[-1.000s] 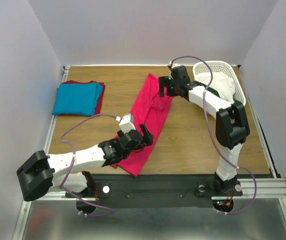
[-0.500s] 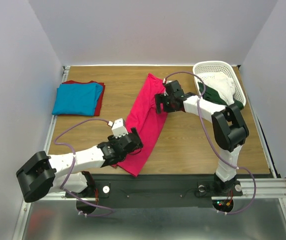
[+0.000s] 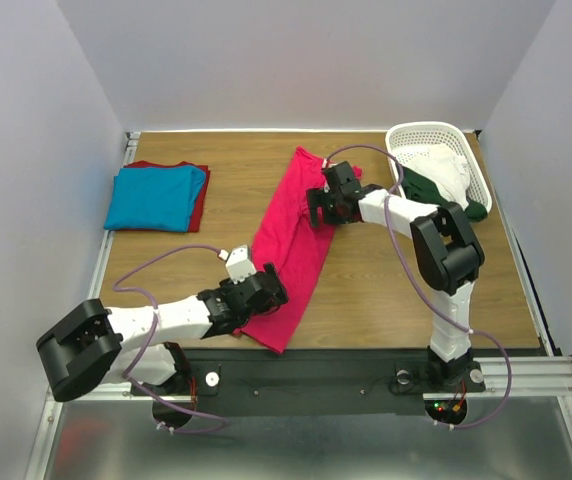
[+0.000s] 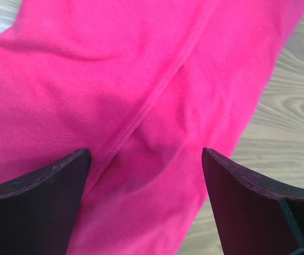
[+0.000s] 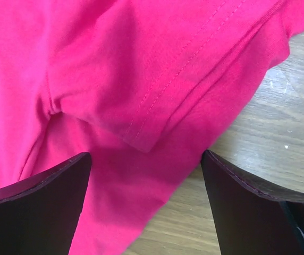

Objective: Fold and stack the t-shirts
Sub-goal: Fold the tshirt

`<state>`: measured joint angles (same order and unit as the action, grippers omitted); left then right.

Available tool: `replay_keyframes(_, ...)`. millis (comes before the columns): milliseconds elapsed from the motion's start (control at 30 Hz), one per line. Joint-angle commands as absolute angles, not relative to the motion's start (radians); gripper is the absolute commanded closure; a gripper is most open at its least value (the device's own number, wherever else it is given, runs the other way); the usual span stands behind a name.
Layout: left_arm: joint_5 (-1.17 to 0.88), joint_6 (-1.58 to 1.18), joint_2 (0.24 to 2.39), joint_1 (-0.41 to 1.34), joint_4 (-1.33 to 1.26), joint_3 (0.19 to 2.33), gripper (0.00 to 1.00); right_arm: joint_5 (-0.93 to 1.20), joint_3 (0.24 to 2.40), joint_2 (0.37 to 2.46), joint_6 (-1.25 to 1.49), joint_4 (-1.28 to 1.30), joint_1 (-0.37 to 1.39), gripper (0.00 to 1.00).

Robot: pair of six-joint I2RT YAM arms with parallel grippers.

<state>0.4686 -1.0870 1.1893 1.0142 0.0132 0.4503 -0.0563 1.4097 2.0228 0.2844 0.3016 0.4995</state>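
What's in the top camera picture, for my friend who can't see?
A pink shirt lies in a long strip on a table, with the left gripper over its near end and the right gripper over its far half. A folded blue shirt sits on a dark red shirt at the far left; a white basket stands far right.

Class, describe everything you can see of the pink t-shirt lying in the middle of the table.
The crimson-pink t-shirt looks like soft cotton, folded lengthwise into a long narrow strip. It lies flat and diagonal on the wooden table, from far centre to near edge. A stitched sleeve hem is folded over it. The open left gripper is over its near end, the open right gripper over its far half.
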Motion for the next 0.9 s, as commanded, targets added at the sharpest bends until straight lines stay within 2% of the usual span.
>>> replay_keyframes(0, 0.37, -1.13, 1.155, 1.022, -0.055, 0.405, 0.01, -0.116, 1.45, 2.077, 0.295, 0.284, 0.499, 0.09)
replay_keyframes(433, 0.239, -1.163, 1.268, 1.112, -0.265, 0.42, 0.01, -0.176, 1.565, 2.144, 0.258, 0.317, 0.497, 0.08)
replay_keyframes(700, 0.233, -1.078, 1.4, 1.183, -0.33, 0.577, 0.01, -0.187, 1.643, 2.18, 0.25, 0.353, 0.491, 0.08)
replay_keyframes(867, 0.265, -1.016, 1.399, 1.195, -0.336, 0.635, 0.01, -0.193, 1.628, 2.14, 0.239, 0.357, 0.489, 0.07)
